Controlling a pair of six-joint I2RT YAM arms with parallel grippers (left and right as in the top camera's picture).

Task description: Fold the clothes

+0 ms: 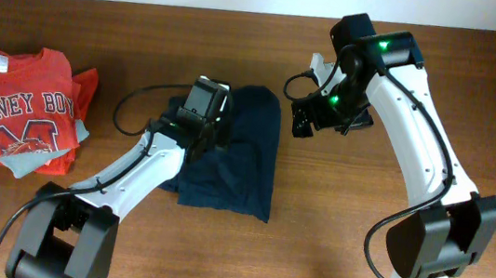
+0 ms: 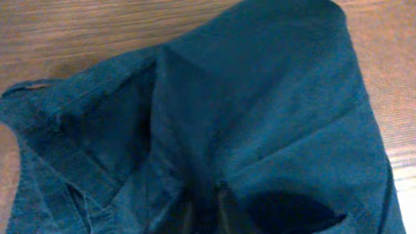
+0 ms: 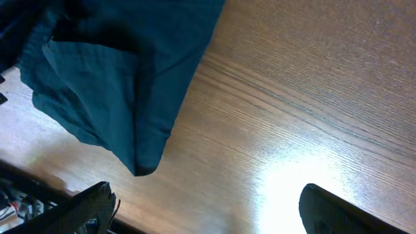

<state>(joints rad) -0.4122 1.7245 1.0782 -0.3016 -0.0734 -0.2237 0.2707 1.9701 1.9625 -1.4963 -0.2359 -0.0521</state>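
Note:
The clothes (image 1: pixel 244 157), a plain dark navy garment, lie partly folded and rumpled in the middle of the wooden table. My left gripper (image 1: pixel 204 127) sits on their left part. In the left wrist view the navy fabric (image 2: pixel 260 97) fills the frame, and my finger tips (image 2: pixel 205 214) are close together with a fold of it pinched between them. My right gripper (image 1: pixel 311 118) hovers just right of the clothes' upper right corner, open and empty. In the right wrist view its fingers (image 3: pixel 208 208) are wide apart over bare wood, with the clothes' hemmed corner (image 3: pixel 110 84) at upper left.
A red T-shirt with white lettering (image 1: pixel 27 105) lies on a grey garment (image 1: pixel 16 161) at the table's left side. The left arm's black cable (image 1: pixel 134 107) loops over the table beside the clothes. Bare wood (image 1: pixel 333 214) lies to the right and in front.

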